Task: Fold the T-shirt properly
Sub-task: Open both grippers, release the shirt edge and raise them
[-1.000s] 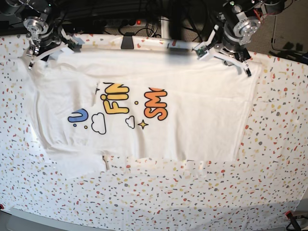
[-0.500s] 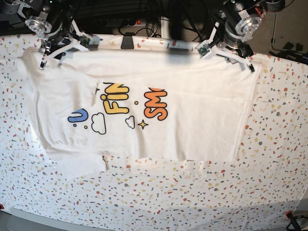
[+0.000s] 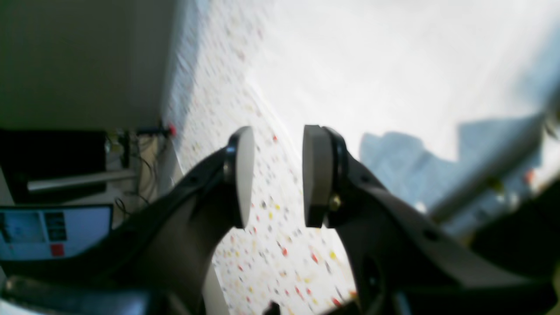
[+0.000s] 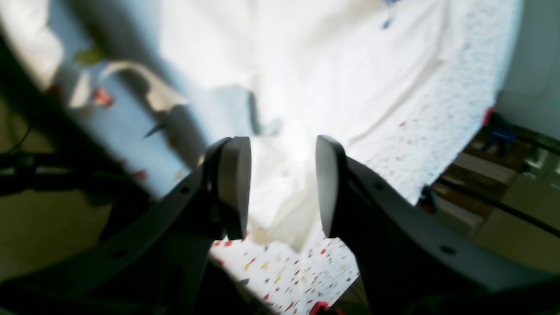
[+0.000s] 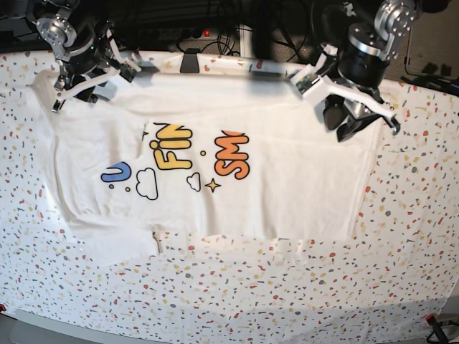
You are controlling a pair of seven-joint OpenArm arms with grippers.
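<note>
The white T-shirt (image 5: pixel 287 179) lies flat across the speckled table (image 5: pixel 416 236), its far half folded over so only part of the colourful print (image 5: pixel 172 154) shows. My left gripper (image 5: pixel 346 126) hovers over the shirt's right end. In the left wrist view the left gripper (image 3: pixel 278 175) is open, with only speckled table between its pads and the shirt (image 3: pixel 372 65) beyond. My right gripper (image 5: pixel 72 99) is at the shirt's far left corner. Through the right wrist camera the right gripper (image 4: pixel 283 186) is open above crumpled white cloth (image 4: pixel 280 131).
Cables and stands crowd the space behind the table's far edge, where a black clamp (image 5: pixel 190 63) sits. A monitor (image 3: pixel 52 232) stands off the table's side. A red clamp (image 5: pixel 430 319) marks the near right corner.
My left arm has swung from the shirt's far edge toward the near side, over its right end. My right arm has shifted slightly right along the far left corner.
</note>
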